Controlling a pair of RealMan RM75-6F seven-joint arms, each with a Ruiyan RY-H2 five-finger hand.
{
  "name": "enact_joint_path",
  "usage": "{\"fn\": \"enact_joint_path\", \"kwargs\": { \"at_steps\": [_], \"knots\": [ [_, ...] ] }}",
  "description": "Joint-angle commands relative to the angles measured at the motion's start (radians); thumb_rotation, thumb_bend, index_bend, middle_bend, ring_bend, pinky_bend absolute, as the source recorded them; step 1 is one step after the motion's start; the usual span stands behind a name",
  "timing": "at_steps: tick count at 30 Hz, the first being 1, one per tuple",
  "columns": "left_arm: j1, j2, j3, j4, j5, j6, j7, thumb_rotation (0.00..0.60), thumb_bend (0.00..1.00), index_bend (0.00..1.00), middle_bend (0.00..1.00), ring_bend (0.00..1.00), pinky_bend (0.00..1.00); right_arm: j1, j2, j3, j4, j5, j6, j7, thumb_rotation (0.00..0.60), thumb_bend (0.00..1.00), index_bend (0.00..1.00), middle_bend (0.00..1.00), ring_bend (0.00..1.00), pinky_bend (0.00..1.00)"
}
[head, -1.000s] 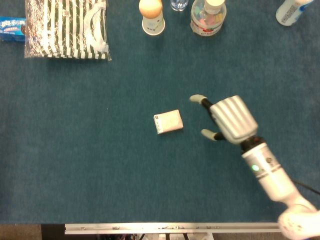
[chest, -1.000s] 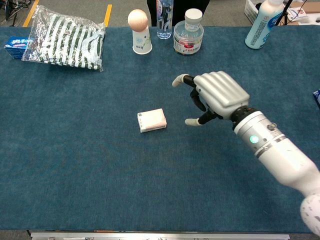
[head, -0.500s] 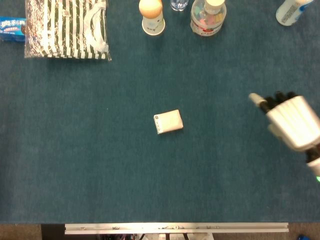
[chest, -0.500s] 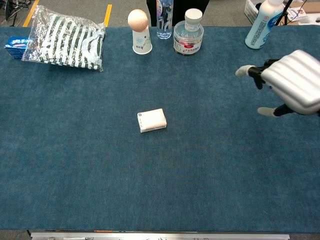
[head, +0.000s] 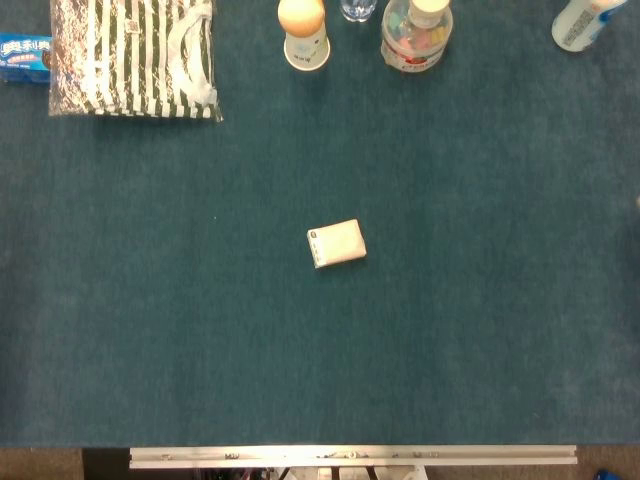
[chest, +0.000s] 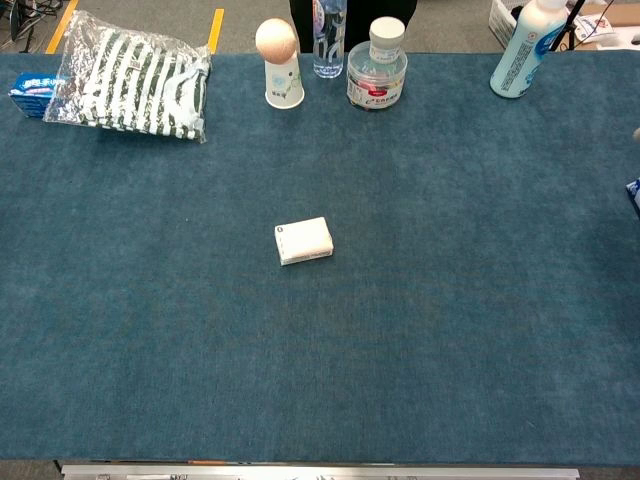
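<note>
Right hand (chest: 637, 132), barely in frame
Only one tiny pale, rounded tip shows at the right edge of both views.

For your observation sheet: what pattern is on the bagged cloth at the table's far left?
White and dark stripes on the bagged cloth, clearest in the chest view.

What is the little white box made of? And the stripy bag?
The box looks like matte cardboard: flat faces, crisp edges, small print at one end. The stripy bag looks like glossy clear plastic film: it crinkles and glints over striped cloth inside.
</note>
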Motion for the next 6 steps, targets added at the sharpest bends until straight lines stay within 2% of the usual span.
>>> {"fn": "enact_joint_path", "kwargs": {
  "at_steps": [1,6],
  "knots": [
    [-0.002,-0.003,0.001,0.002,-0.001,-0.003,0.002,0.6,0.01,0.61,0.58,0.39,0.5,-0.04,0.028,0.006,0.014,0.012,0.036,0.024,0.6,0.0,0.31,0.44,0.32,0.38],
    [-0.004,-0.009,0.005,-0.001,0.006,-0.005,0.004,0.6,0.0,0.61,0.58,0.39,0.5,-0.084,0.056,0.023,0.021,0.053,0.052,0.074,0.6,0.0,0.31,0.44,0.32,0.38]
  ]
}}
